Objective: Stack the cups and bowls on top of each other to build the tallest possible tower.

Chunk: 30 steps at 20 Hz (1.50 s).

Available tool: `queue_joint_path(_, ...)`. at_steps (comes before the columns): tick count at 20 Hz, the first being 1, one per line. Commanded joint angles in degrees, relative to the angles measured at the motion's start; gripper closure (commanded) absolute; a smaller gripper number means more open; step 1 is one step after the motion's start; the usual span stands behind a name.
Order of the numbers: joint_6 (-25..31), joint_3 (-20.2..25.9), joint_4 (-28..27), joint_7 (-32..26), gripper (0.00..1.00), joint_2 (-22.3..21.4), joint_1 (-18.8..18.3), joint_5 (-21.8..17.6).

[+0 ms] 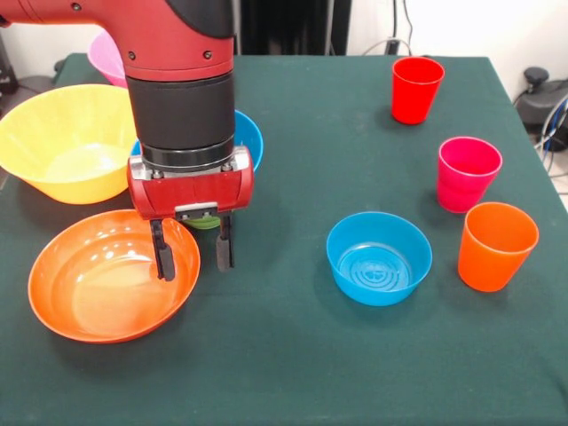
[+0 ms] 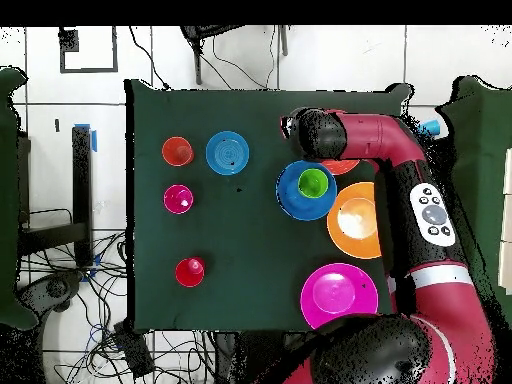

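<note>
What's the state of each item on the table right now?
gripper: open, empty, over the orange-red bowl's rim
orange-red bowl: upright, empty
yellow bowl: upright, empty
small blue bowl: upright, empty
wide blue bowl: holds a green piece
red cup, pink cup, orange cup: upright, unstacked

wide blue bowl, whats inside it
A small green piece sits inside the wide blue bowl, seen from overhead. In the front view the arm hides most of both.

- No legible text, labels, brand marks, numbers or signs appear in either view.
- Cups, bowls and arm carry no readable markings.
</note>
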Motion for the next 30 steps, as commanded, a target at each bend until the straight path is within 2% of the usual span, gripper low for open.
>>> queue_joint_path(1, -2.5, -3.0, -1.8, 1.8, 0.00, 1.3, 2.0, -2.3)
queue_joint_path(16, -2.7, -6.5, -4.7, 4.1, 0.00, 3.7, 4.9, -2.7)
queue_joint_path(30, -4.1, -7.6, -4.8, 4.4, 0.00, 4.2, 5.3, -1.9)
